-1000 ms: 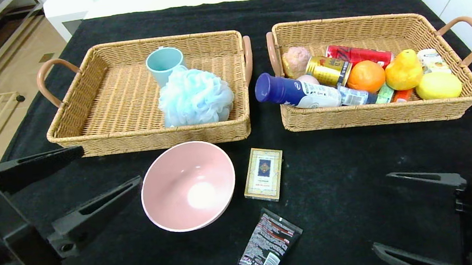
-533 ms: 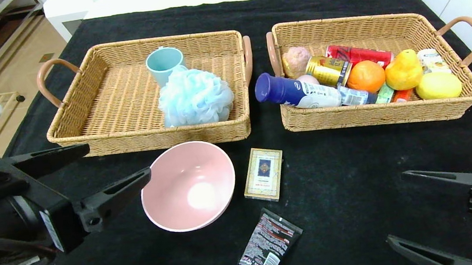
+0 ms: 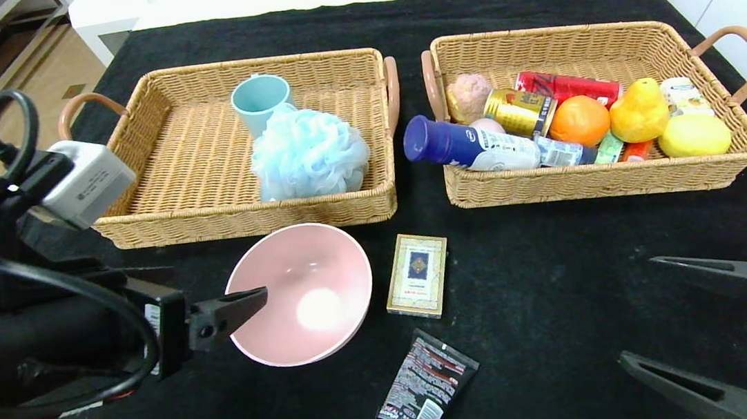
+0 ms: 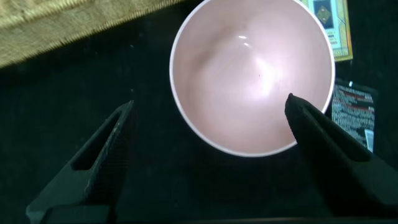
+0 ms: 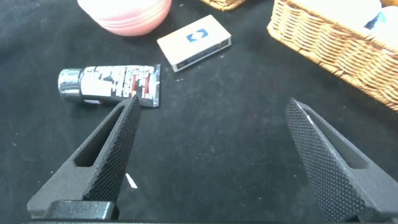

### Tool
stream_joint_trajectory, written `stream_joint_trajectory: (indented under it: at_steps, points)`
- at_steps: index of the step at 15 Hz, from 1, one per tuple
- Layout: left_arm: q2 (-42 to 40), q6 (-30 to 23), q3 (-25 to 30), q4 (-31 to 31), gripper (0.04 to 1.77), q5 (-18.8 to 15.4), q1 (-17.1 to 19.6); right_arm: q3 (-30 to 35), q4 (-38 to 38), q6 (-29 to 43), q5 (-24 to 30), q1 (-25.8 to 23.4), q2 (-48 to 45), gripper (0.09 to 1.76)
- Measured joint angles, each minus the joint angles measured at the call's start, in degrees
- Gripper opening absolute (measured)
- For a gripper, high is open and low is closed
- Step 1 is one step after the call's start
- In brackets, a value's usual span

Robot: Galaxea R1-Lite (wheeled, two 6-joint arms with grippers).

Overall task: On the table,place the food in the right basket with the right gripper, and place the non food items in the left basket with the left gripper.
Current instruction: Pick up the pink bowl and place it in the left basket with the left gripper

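Over the last second the black two-fingered left end effector [image 3: 231, 308] had swung in from the near left edge of the black-draped tabletop [image 3: 547, 274] and turned, so that one finger now reached over the near-left rim of the round pink bowl [image 3: 300, 293]. This suggested the bowl was the next non-food item bound for the left tan wicker basket [image 3: 167, 224], which already held a pale blue cup [image 3: 259, 101] and a blue mesh sponge [image 3: 309, 151].

The left wrist view showed what the head view hid: the jaws stood wide open, one finger over the bowl's inside [image 4: 252, 74], the other outside over bare cloth, with the rim between them and nothing gripped.

The gold-edged card box [image 3: 417, 275] and black squeeze tube [image 3: 420, 393] lay untouched near the bowl. The right end effector [image 3: 676, 316] hung open and idle at the near right, while the right wicker basket [image 3: 552, 187] was full of food.
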Motion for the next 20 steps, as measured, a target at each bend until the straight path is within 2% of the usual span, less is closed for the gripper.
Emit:
stream_joint_trajectory:
  at_steps: [5, 15, 20]
  points:
    - [8.34, -6.28, -2.73, 1.27, 1.72, 0.35, 1.44, -0.26, 0.07, 0.11, -0.06, -0.21, -0.71, 1.7]
    - [14.12, -6.97, -1.33, 1.21, 1.72, 0.16, 3.64, -0.23, 0.3, 0.09, -0.09, -0.59, -0.66, 1.7]
    - [14.57, -6.95, -1.16, 0.74, 0.97, 0.1, 3.89, -0.13, 0.5, 0.07, -0.17, -0.65, -0.27, 1.7]
